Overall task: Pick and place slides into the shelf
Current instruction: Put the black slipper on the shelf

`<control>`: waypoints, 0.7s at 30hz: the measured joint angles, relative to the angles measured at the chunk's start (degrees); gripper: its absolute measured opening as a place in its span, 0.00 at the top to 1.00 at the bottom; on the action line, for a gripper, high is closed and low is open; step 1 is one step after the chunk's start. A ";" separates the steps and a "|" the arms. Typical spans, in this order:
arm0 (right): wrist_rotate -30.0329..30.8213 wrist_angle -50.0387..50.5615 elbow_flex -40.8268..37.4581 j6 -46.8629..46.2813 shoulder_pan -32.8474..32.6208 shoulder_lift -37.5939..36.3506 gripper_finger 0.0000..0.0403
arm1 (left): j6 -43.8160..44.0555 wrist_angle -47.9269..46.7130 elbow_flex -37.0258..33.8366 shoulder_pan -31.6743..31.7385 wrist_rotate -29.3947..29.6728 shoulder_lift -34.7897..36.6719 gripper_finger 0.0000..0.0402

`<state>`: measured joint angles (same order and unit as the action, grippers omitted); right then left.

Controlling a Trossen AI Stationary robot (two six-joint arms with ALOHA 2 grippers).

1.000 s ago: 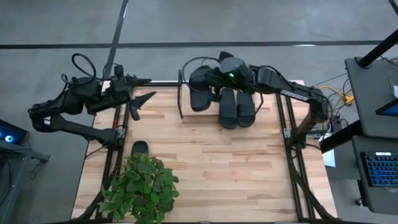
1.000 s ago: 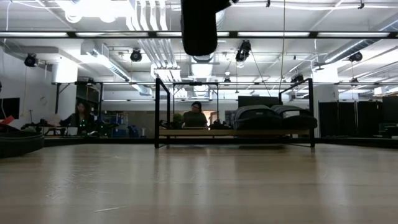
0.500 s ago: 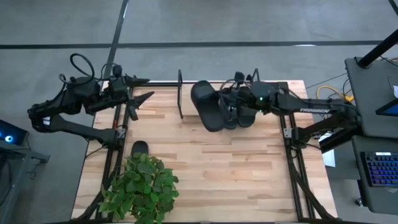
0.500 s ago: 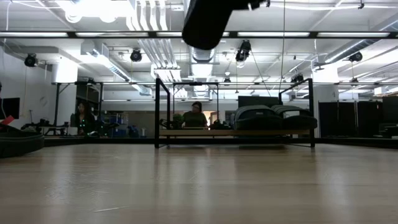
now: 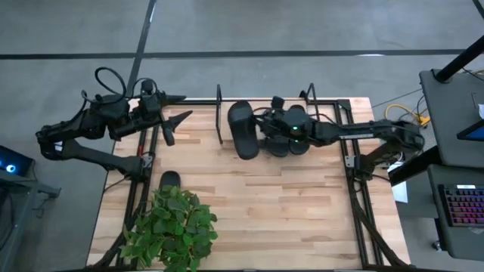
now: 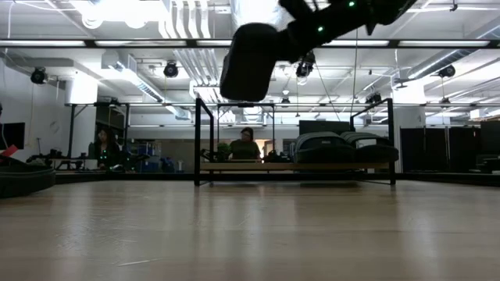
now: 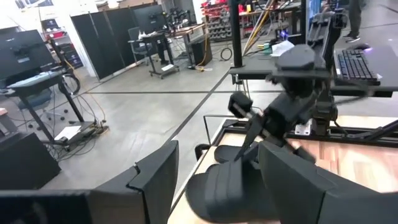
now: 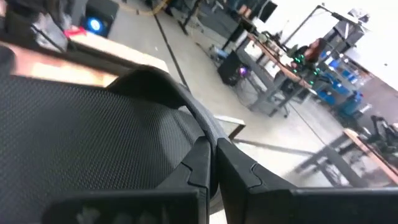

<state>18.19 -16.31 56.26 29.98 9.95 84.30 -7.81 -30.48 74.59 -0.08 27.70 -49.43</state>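
My right gripper [image 5: 259,130] is shut on one black slide [image 5: 242,128], held in the air over the left half of the shelf [image 5: 220,113]; the low view shows this slide [image 6: 248,62] high above the shelf's wood board [image 6: 258,166]. Two more slides [image 6: 320,146] [image 6: 367,146] rest sole-down on the right part of that board. Another slide [image 5: 170,180] lies flat on the table by the plant. My left gripper [image 5: 184,108] waits open at the table's far left corner. My right gripper pinches the slide between its two shut fingers [image 8: 202,162] at a thin edge of the slide [image 8: 198,127], coming level from the table's right. The slide is lifted clear and hangs tilted, its long side slanting down and out from the fingers [image 6: 248,62].
A leafy green plant [image 5: 172,227] stands at the near left corner. Black frame rails [image 5: 355,189] run along the table's left and right sides. Bare wood [image 5: 280,204] lies between shelf and near edge. People sit at desks far behind the table [image 6: 246,144].
My right gripper, still shut on the slide, has drawn back from the shelf's far side toward the near edge, come down and turned. The slide now hangs lower and more tilted, with all of it showing in the low view.
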 joint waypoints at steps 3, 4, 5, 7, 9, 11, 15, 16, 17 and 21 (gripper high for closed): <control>4.64 -0.52 3.29 2.34 0.32 4.33 0.98 | 0.05 -0.06 0.00 0.00 -0.02 0.31 0.49; 6.60 -0.52 4.40 3.36 0.63 5.77 0.98 | 0.07 0.03 0.00 0.00 0.01 0.31 0.49; 7.47 -0.43 5.33 4.36 1.17 7.02 0.98 | 0.09 0.02 0.00 0.00 0.03 0.44 0.49; 7.55 0.16 7.02 5.73 2.35 9.53 0.98 | 0.18 -0.10 0.00 0.00 0.03 0.66 0.49; 7.57 2.11 8.84 6.05 3.63 11.40 0.98 | 0.17 -0.01 0.00 0.00 0.03 0.74 0.49; 7.32 4.19 10.74 5.49 4.82 13.18 0.98 | 0.20 -0.02 0.00 0.00 0.03 0.90 0.49; 2.19 7.38 13.12 4.88 6.71 16.58 0.98 | 0.18 -0.08 0.00 0.00 0.02 0.95 0.49; 2.00 7.36 13.51 4.68 6.95 17.33 0.98 | 0.17 -0.08 0.00 0.00 0.00 0.96 0.49; 2.01 7.38 13.88 4.68 7.01 18.04 0.98 | 0.18 -0.03 0.00 0.00 0.02 0.84 0.49; 2.36 6.73 15.66 4.93 7.94 19.92 0.98 | 0.17 -0.03 0.00 0.00 0.00 0.66 0.49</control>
<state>20.56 -9.58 71.91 34.90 17.89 104.23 -7.64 -30.51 74.59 -0.08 27.70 -48.77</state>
